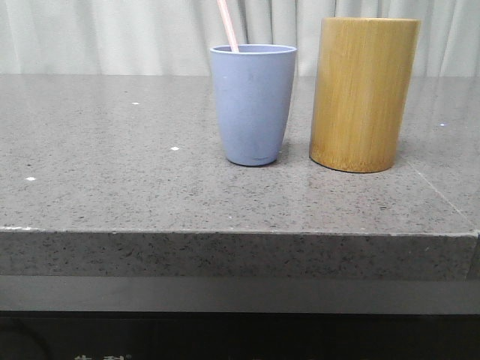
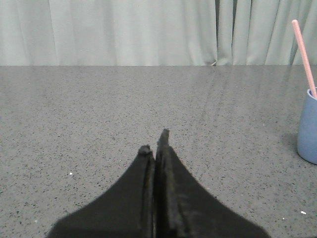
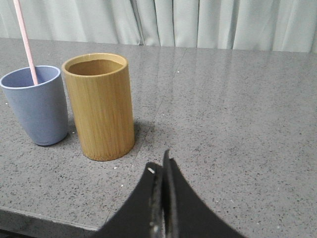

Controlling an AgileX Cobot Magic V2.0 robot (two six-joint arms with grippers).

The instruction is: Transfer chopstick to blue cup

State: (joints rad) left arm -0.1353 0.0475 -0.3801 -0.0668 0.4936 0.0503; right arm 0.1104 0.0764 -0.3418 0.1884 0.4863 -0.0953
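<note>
A pale blue cup (image 1: 253, 103) stands near the middle of the grey stone table. A thin pink chopstick (image 1: 227, 24) leans out of its rim; its lower part is hidden inside. The cup (image 3: 36, 105) and chopstick (image 3: 25, 42) also show in the right wrist view, and at the edge of the left wrist view the cup (image 2: 308, 128) and chopstick (image 2: 303, 58) appear again. My left gripper (image 2: 154, 143) is shut and empty, low over bare table away from the cup. My right gripper (image 3: 158, 162) is shut and empty, short of the bamboo cylinder. Neither gripper shows in the front view.
A taller tan bamboo cylinder (image 1: 363, 94) stands just right of the blue cup, and its open top (image 3: 95, 67) looks empty. The table's front edge (image 1: 240, 234) runs below both. Pale curtains (image 1: 120, 34) hang behind the table.
</note>
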